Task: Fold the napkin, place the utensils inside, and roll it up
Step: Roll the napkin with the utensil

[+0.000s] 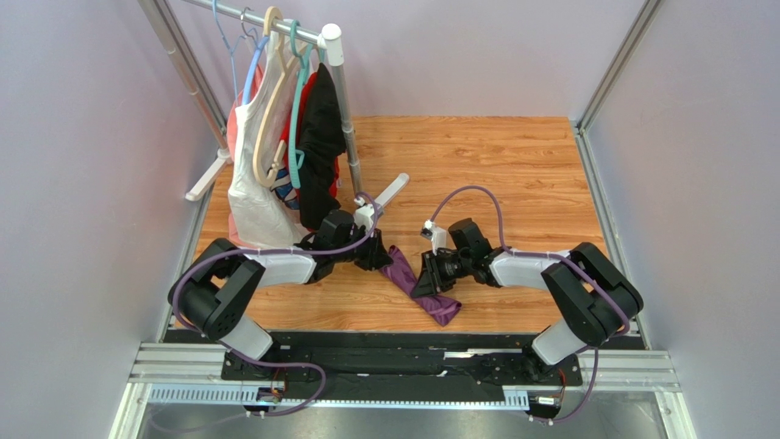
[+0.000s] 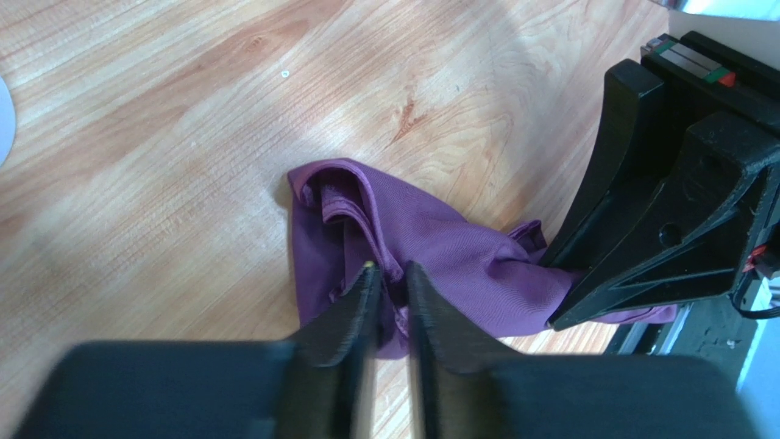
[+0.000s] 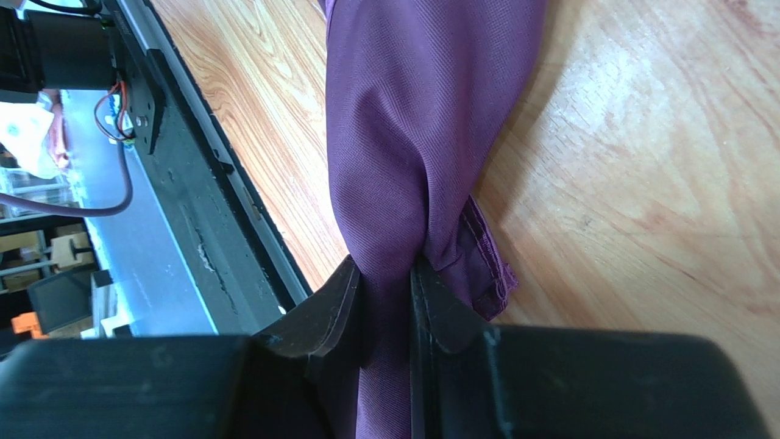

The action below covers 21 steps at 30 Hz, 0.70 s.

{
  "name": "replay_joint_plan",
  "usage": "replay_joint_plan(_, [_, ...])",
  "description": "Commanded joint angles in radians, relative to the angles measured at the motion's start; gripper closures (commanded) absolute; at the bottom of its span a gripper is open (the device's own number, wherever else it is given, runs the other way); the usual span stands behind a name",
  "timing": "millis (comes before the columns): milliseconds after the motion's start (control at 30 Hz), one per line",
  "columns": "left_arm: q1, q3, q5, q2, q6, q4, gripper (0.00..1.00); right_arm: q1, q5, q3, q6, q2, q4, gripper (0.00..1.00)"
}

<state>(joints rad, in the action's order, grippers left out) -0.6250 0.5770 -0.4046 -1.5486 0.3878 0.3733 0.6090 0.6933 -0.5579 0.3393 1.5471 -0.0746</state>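
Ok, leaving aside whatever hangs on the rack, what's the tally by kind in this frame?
Purple napkin: 1
End effectors: 2, the left end effector and the right end effector
Clothes rack: 1
Total: 4

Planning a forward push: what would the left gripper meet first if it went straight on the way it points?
The napkin: the left gripper sits right at its bunched folds. Beyond that, seemingly only bare table.
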Motion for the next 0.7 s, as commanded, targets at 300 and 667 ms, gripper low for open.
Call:
replay_joint_plan(300, [-0.001, 0.063, -0.026, -0.041, -0.017, -0.039, 1.00, 0.005, -0.078, -0.008, -0.019, -0.068, 0.147, 0.55])
replay_joint_plan(667, [-0.001, 0.139, -0.025, -0.087, -0.041, -0.165, 1.00, 0.066, -0.372, -0.080, -0.058, -0.277, 0.369, 0.37])
